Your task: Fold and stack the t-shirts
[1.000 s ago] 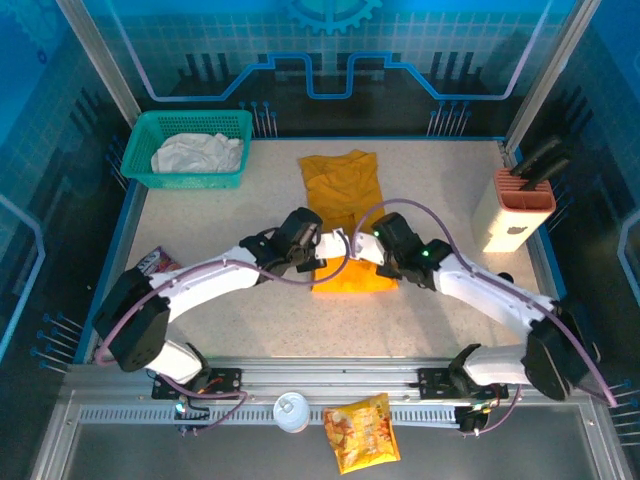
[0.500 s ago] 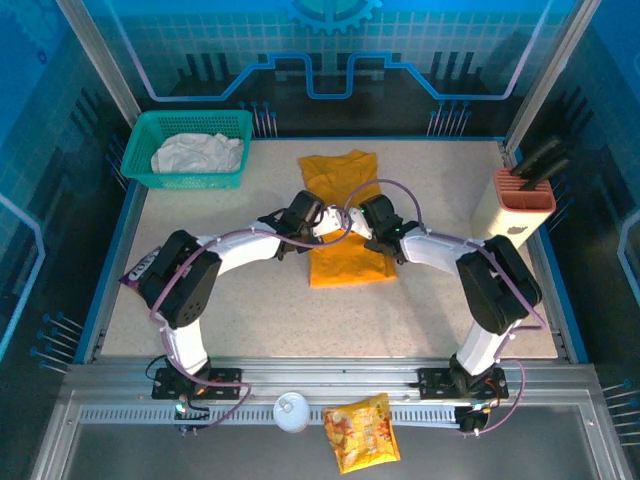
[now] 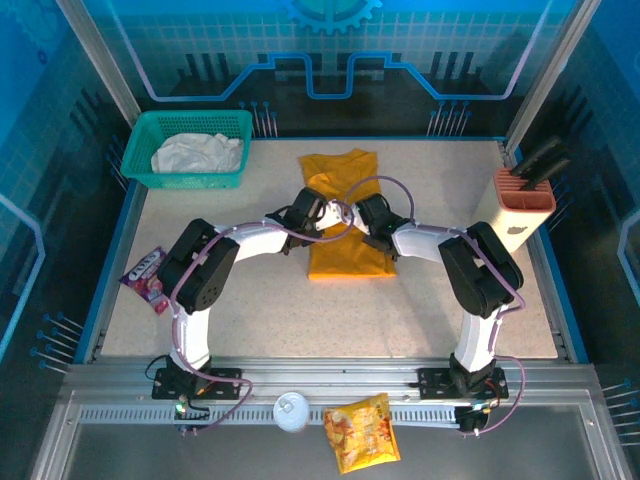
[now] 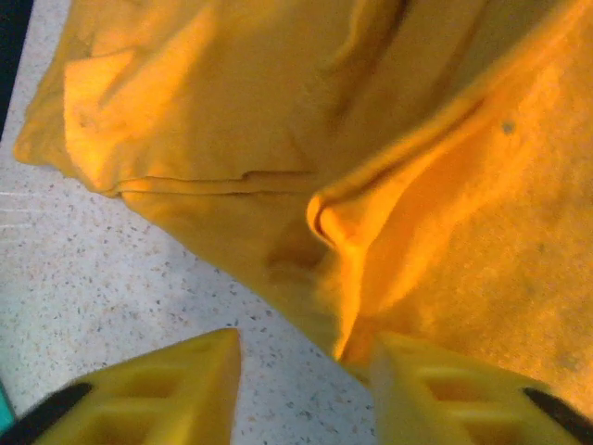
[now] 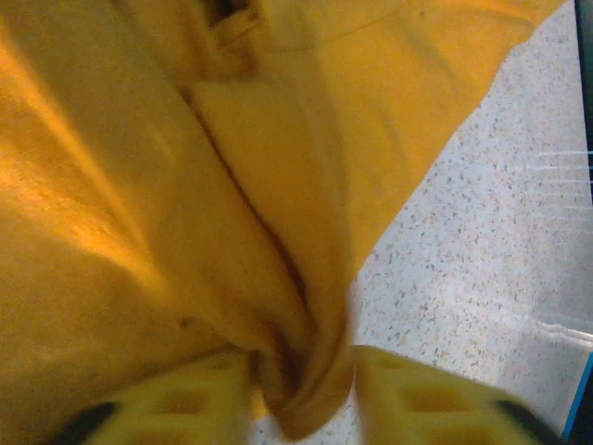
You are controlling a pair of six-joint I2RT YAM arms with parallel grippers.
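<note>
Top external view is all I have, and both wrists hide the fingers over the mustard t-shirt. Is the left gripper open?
Observer: Yes. In the left wrist view the left gripper is open, with bare table showing between its fingers.
Operator: Is it touching the shirt?
Observer: A raised fold of the mustard t-shirt ends right at one of its fingers. I cannot tell whether they actually touch.
Operator: And the right one?
Observer: In the right wrist view a bunched fold of that shirt fills the gap in the right gripper. The picture is blurred, so I cannot tell whether it is pinched.
</note>
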